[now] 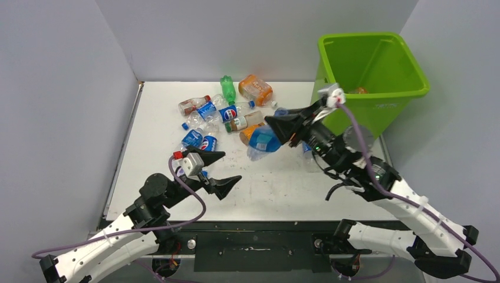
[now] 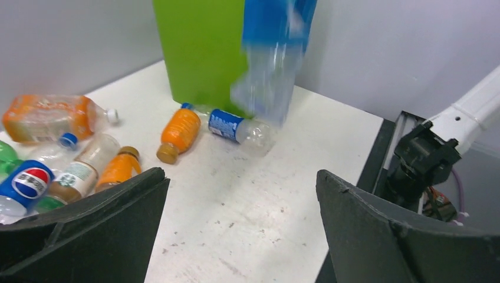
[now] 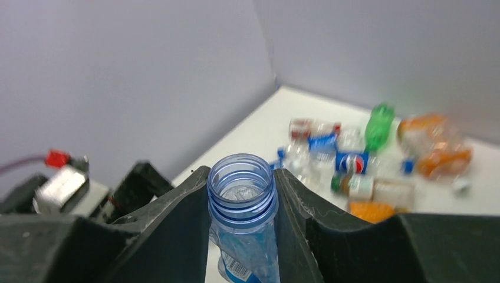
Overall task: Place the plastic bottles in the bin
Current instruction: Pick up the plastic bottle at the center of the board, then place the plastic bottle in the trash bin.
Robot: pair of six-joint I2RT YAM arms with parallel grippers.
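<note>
Grey walls close in a white bench (image 1: 277, 188), with the lime-green bin (image 1: 377, 115) at its far right corner. Carrying is the step in hand: the right fingers (image 1: 280, 128) are clamped on the open neck of a capless bottle (image 1: 263, 142), held clear of the bench just beside the bin. It looks crumpled and clear, with a blue label. Next it must rise over the rolled rim before release. The left fingers (image 1: 229, 168) stand wide apart, empty, above the near bench. The other bottles (image 1: 221, 115) lie heaped toward the back; something orange, possibly a bottle, shows inside the bin.
</note>
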